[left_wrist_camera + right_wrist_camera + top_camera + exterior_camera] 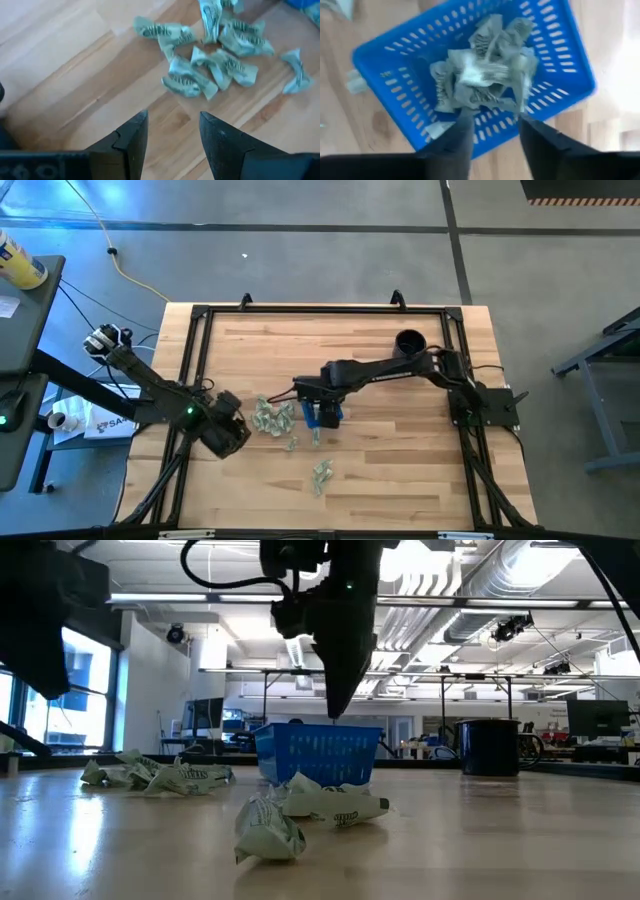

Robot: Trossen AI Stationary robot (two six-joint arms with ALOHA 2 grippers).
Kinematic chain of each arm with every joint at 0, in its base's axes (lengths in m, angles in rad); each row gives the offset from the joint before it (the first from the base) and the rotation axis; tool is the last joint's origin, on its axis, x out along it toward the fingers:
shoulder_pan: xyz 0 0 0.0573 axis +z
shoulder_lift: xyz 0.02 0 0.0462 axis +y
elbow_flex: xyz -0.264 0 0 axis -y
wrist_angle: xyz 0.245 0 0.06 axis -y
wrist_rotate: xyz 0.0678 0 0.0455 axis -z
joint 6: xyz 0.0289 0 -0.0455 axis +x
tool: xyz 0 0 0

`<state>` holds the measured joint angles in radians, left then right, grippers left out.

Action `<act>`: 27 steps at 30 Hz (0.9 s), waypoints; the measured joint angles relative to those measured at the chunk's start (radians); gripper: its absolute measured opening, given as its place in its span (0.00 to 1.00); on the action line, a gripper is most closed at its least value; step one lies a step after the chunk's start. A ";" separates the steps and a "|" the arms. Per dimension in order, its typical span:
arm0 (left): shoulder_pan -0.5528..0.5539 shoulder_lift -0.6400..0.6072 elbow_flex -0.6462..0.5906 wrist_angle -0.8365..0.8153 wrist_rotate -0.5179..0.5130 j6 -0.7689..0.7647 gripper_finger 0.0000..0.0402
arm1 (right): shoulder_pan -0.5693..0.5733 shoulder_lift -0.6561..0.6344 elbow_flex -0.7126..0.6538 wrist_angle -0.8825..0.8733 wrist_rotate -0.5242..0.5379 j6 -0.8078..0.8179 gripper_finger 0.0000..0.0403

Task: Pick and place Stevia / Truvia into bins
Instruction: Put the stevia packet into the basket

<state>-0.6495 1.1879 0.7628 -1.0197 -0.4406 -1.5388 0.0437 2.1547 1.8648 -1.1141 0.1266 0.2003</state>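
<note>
While poised over the blue tray, right end effector pointing straight down, fingers parted, empty.

High view looks straight down on my whole table. Low view sits at tabletop level, facing across it into the room. My wrist views look down, close. Right wrist and low views share the blue tray.

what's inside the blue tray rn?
A crumpled heap of pale green and white sweetener packets fills the middle of the blue tray, with the right gripper above it. An exact count is impossible; the heap hides the slotted floor beneath.
</note>
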 joint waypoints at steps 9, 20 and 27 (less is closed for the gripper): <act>0.364 0.008 0.000 0.189 0.060 0.579 0.53 | 0.089 -0.071 0.000 -0.092 0.097 -0.148 0.72; 0.677 0.125 0.001 0.358 0.397 0.990 0.68 | 0.165 -0.107 -0.034 -0.190 0.146 -0.078 0.79; 0.620 0.126 0.010 0.576 0.586 1.200 0.68 | 0.227 -0.205 -0.266 -0.025 -0.085 0.009 0.79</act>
<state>-0.0300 1.3140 0.7725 -0.4437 0.1452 -0.3390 0.2707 1.9497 1.5991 -1.1387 0.0413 0.2097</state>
